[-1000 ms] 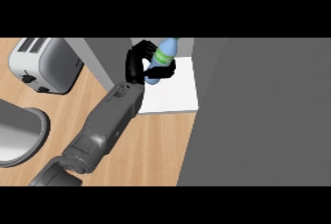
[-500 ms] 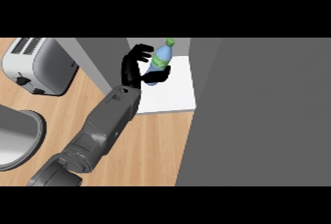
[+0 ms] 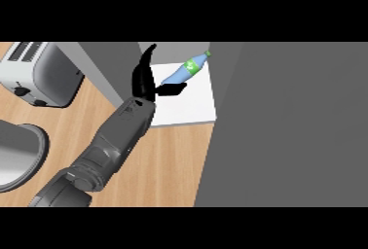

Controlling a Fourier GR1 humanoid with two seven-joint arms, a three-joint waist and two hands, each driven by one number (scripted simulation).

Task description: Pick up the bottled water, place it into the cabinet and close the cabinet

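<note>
Left hand (image 3: 146, 78) is over the cabinet's white shelf (image 3: 191, 104), fingers straight and pressed together pointing away, thumb (image 3: 171, 89) stuck out to its right. It grips nothing. Bottled water (image 3: 185, 70) lies tilted on the shelf just right of the fingers, green-capped end pointing up-right, lower end close to the thumb; can't tell if they touch. Grey cabinet door (image 3: 287, 126) stands further right. Toaster (image 3: 39, 73) sits well left of the hand, a grey round item (image 3: 18, 155) lower left beside the forearm. Only 1 hand in view.
</note>
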